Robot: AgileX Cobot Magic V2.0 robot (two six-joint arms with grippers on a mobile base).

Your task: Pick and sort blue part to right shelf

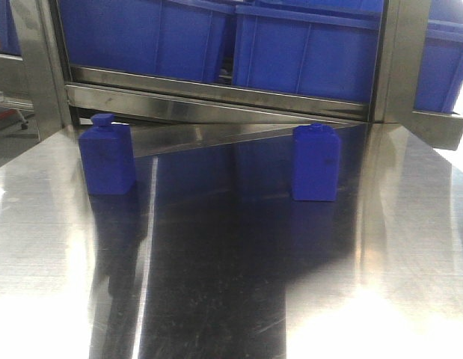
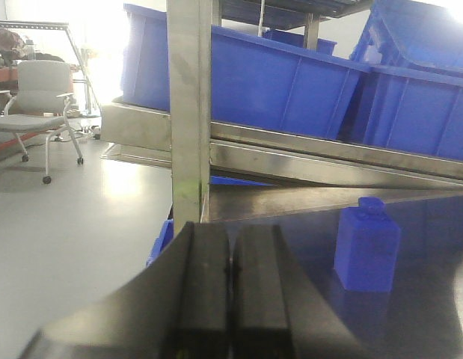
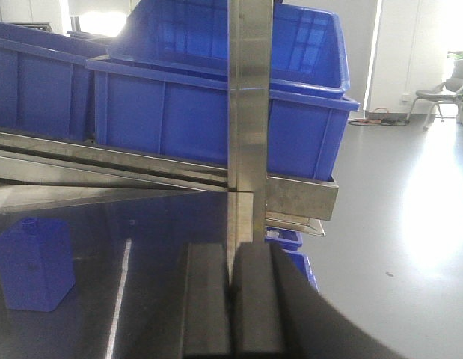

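Fills the front view from 3 through 6 to 9 o'clock: shiny steel table (image 1: 216, 284), streaked with blue reflections.

Spans the 12 o'clock edge behind it: shelf (image 1: 216, 84), a stainless-steel frame with a flat front bar and uprights at 11 and 1 o'clock. Seen also from both wrist views (image 2: 190, 112) (image 3: 246, 112), with an upright dead ahead in each.

Sit side by side on the shelf, above the bar: large blue bins (image 1: 306, 45).

Stands on the grey floor at 10 o'clock in the left wrist view, well apart from the table: grey office chair (image 2: 40, 97).

Hangs at 6 o'clock in its own view: left gripper (image 2: 231, 247), black fingers pressed together with nothing between them. Same for the right gripper (image 3: 232, 262), also at 6 o'clock, fingers together and holding nothing.

Stands upright on the table at 9 o'clock in the front view, near the shelf bar, cap up: left-hand blue part (image 1: 108, 157). Shows at 3 o'clock from the left wrist (image 2: 366, 247), clear of the gripper.

Stands upright at 2 o'clock in the front view, level with the first: right-hand blue part (image 1: 316, 163). Shows at 8 o'clock from the right wrist (image 3: 35, 262), apart from that gripper.
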